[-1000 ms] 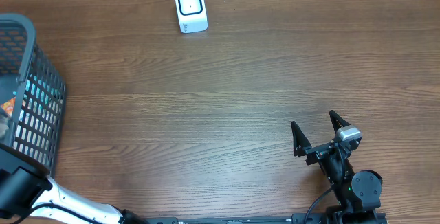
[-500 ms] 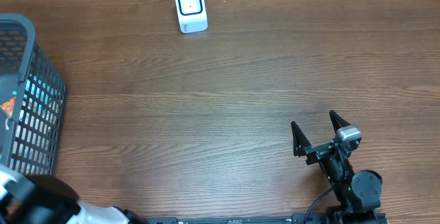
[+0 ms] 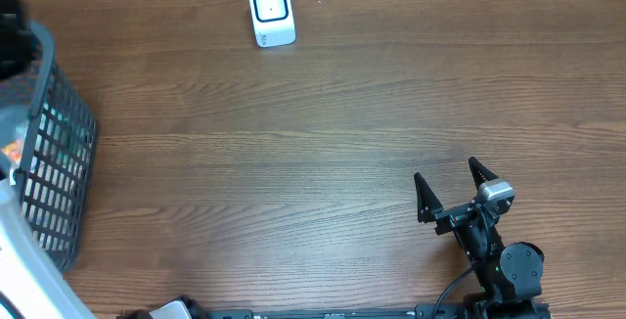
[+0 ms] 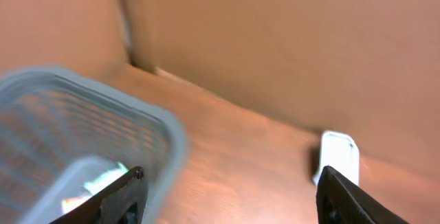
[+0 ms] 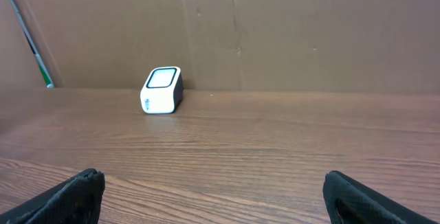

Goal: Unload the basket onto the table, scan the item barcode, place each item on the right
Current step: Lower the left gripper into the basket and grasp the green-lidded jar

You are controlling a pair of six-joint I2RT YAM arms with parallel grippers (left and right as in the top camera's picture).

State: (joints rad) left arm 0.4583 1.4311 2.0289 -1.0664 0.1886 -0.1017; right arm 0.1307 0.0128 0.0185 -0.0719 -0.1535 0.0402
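Note:
The white barcode scanner (image 3: 271,12) stands at the table's far edge; it also shows in the right wrist view (image 5: 161,91) and, blurred, in the left wrist view (image 4: 338,157). Items lie in the grey mesh basket (image 3: 59,153) at the left: an orange and teal patch (image 3: 14,149) from overhead, a pale blurred packet (image 4: 89,181) from the left wrist. My left gripper (image 4: 232,176) is open and empty, over the basket's rim (image 4: 172,135). My right gripper (image 3: 446,170) rests open and empty at the near right, facing the scanner (image 5: 213,177).
Brown cardboard walls (image 5: 275,31) close off the back of the wooden table (image 3: 323,133). The left arm's white link (image 3: 24,260) runs along the left edge beside the basket.
The left arm has swung up from the near left corner along the basket, and its view is motion-blurred. The right arm has not moved.

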